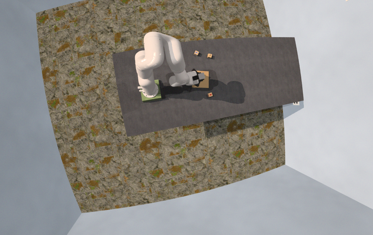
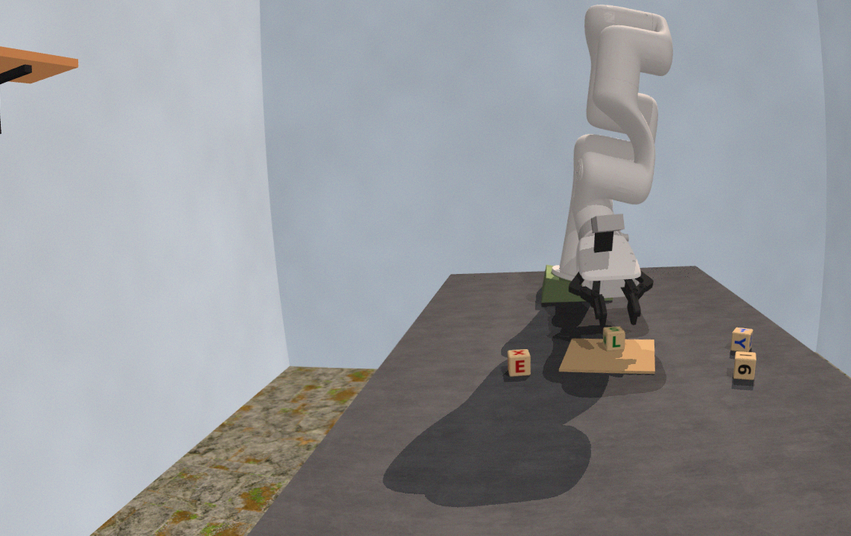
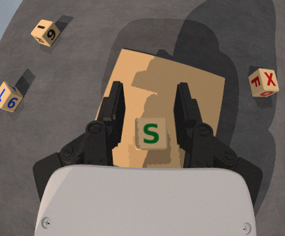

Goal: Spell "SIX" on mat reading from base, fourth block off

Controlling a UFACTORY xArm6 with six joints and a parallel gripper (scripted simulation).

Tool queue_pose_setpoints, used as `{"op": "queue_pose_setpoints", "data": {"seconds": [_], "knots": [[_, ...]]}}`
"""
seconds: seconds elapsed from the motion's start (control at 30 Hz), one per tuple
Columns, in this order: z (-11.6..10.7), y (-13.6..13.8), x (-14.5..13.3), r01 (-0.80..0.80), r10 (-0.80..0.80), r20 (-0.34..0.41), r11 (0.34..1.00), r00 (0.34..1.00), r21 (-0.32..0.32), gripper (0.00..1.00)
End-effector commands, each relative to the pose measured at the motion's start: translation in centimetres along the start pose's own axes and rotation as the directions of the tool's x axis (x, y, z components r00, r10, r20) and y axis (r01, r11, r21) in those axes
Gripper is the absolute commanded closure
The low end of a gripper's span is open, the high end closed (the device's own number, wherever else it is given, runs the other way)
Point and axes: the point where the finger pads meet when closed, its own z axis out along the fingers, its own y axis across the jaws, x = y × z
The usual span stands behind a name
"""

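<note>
The tool (image 2: 610, 313) hung above the mat (image 2: 634, 359) with its fingers spread and nothing between them. The S block (image 3: 151, 134) sat on the mat directly below, centred under the gap and clear of both fingers, S face up. Off the mat on the table (image 2: 615, 452), the X block (image 3: 264, 82) lay to one side, while the I block (image 3: 45, 33) and the T block (image 3: 8, 96) lay near each other on the other.
</note>
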Motion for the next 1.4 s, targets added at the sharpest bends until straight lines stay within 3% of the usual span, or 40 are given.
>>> {"op": "queue_pose_setpoints", "data": {"seconds": [0.0,0.37,0.5,0.67,0.73,0.8,1.0,1.23,1.3,1.37], "knots": [[-0.7,0.0,1.2,-0.001,0.001,0.002,1.000,1.000,0.001,0.53],[-0.6,-0.3,1.3,-0.006,0.006,0.005,1.000,1.000,0.019,0.53],[-0.4,-1.2,1.6,-0.024,0.023,0.017,0.997,1.000,0.072,0.53],[0.0,-3.3,2.2,-0.067,0.056,0.065,0.980,0.996,0.190,0.53],[0.0,-3.3,2.2,-0.067,0.056,0.065,0.980,0.996,0.190,0.53],[0.1,-4.3,2.4,-0.090,0.067,0.102,0.965,0.992,0.246,0.53],[0.1,-5.7,2.5,-0.128,0.075,0.174,0.938,0.982,0.321,0.53],[-0.1,-7.1,2.5,-0.175,0.066,0.279,0.905,0.958,0.387,0.53],[-0.1,-7.1,2.5,-0.175,0.066,0.279,0.905,0.958,0.387,0.53],[-0.2,-7.6,2.3,-0.199,0.054,0.340,0.891,0.939,0.409,0.53]]}}
